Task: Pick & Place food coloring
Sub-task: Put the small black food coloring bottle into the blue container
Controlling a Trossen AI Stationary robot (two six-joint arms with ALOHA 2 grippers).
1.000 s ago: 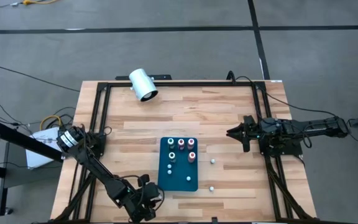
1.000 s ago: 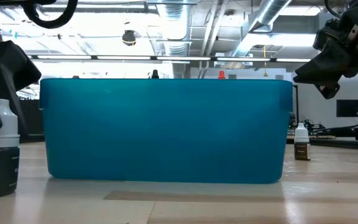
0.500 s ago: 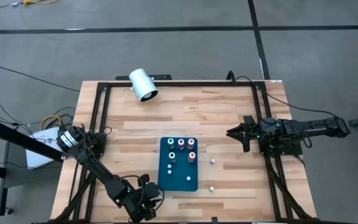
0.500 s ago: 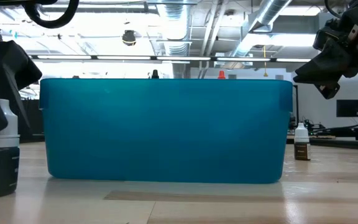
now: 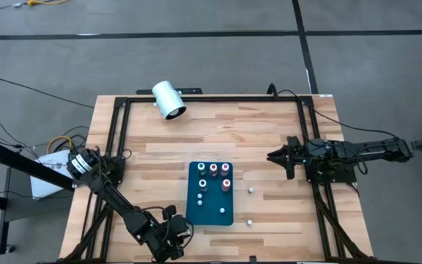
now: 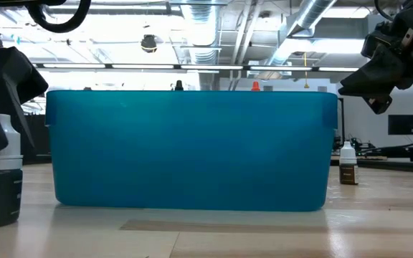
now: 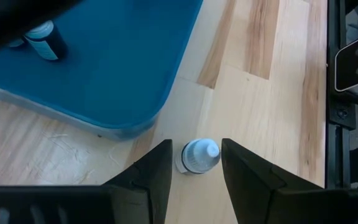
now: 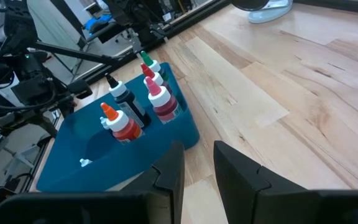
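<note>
a blue-topped bottle of food coloring point(image 7: 197, 155) stands upright on the bare wood just off the rounded corner of the teal mat point(image 7: 123, 68), with the left gripper point(image 7: 194, 163) poised over it, its fingers apart on either side and not yet touching the bottle. seen from above, that gripper point(image 5: 173, 236) sits at the near left edge of the table point(image 5: 269, 128), beside the mat's point(image 5: 222, 199) near corner. on the mat, 5 bottles point(image 5: 214, 177) stand clustered at the far end, red, pink, orange, green and dark in the right wrist view point(image 8: 143, 102), and 3 small pale pieces point(image 5: 200, 196) lie on the near side of them. 2 more small white pieces point(image 5: 250, 190) rest on the wood to the right of the mat, well apart from each other; whether they are caps or small bottles cannot be told from above. the right gripper point(image 5: 278, 156) waits above the table's right side, its fingers a little apart and holding nothing. a large white cylinder point(image 5: 168, 100) lies on its side at the far edge. by the look of things the job is partly done: several bottles are on the mat, while the one under the left gripper and the pieces on the wood appear still to be collected. closing on the blue-topped bottle looks like the step in hand.
</note>
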